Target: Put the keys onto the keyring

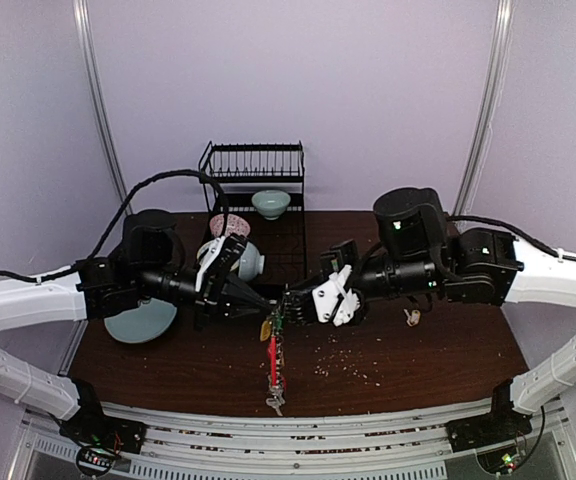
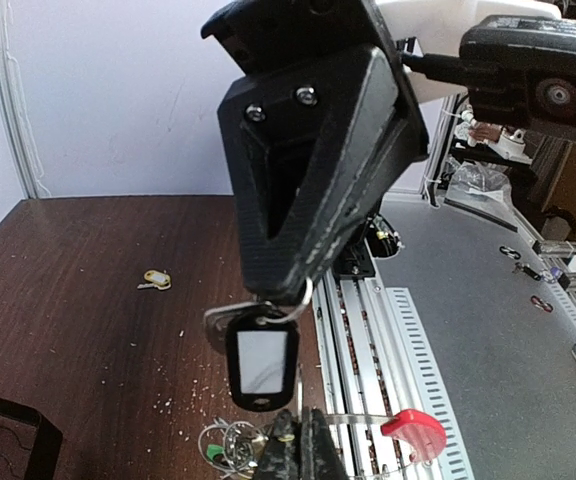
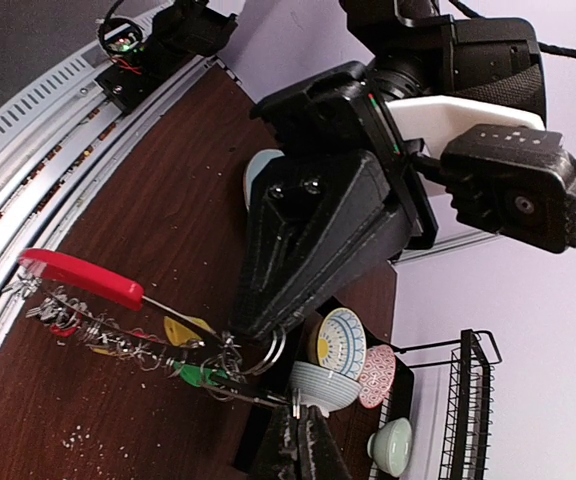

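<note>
Left fingers [image 3: 308,240], matte black wedge, pinching thin keyring [image 3: 194,373] (red strap [image 3: 78,273])

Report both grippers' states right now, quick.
Left gripper: closed, gripping the keyring.
Right gripper: closed, pinching the black-tagged key's own small ring.

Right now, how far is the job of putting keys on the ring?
Done: several tagged keys already hang on the keyring. In hand: the left hand pinches the ring while the right hand holds a black-tagged key against it. Left: one yellow-tagged key lies on the table.
</note>
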{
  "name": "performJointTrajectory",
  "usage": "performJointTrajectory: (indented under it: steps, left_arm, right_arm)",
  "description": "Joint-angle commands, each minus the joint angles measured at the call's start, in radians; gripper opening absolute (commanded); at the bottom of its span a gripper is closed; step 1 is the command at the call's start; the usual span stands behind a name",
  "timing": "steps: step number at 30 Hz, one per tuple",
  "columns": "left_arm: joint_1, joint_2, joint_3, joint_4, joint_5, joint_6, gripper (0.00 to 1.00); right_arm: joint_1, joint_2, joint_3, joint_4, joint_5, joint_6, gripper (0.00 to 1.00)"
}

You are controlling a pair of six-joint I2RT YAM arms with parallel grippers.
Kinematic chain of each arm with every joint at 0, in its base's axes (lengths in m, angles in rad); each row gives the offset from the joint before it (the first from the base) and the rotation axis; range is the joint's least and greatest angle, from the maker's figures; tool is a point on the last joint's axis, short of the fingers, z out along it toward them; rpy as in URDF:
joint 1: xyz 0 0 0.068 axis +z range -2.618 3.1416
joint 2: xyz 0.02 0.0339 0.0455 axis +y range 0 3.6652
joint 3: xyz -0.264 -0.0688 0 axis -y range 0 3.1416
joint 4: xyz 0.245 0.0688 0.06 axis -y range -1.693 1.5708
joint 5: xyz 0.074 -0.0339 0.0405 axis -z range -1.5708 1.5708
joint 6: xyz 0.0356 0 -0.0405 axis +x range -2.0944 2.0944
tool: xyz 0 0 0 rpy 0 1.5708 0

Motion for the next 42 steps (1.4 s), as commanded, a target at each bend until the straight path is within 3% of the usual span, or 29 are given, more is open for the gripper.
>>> performJointTrajectory:
  steps: [1,12,21,42]
  left_arm:
    - [-0.004,-0.007,0.007,0.094,0.063,-0.018,0.0]
    - [-0.013,-0.021,-0.006,0.133,0.1,-0.04,0.0]
    - [-0.024,-0.015,-0.017,0.183,0.128,-0.094,0.0]
    - [-0.036,0.012,-0.006,0.166,0.105,-0.102,0.0]
  right_arm:
    - [-0.017,0.021,0.055,-0.145,-0.102,0.065,0.0]
    - [-0.12,0.053,0.147,-0.277,-0.393,0.201,0.0]
    - [-0.08,-0.019,0.009,-0.061,-0.261,0.127,0.0]
    - [-0.032,0.006,0.037,-0.058,-0.214,0.06,0.0]
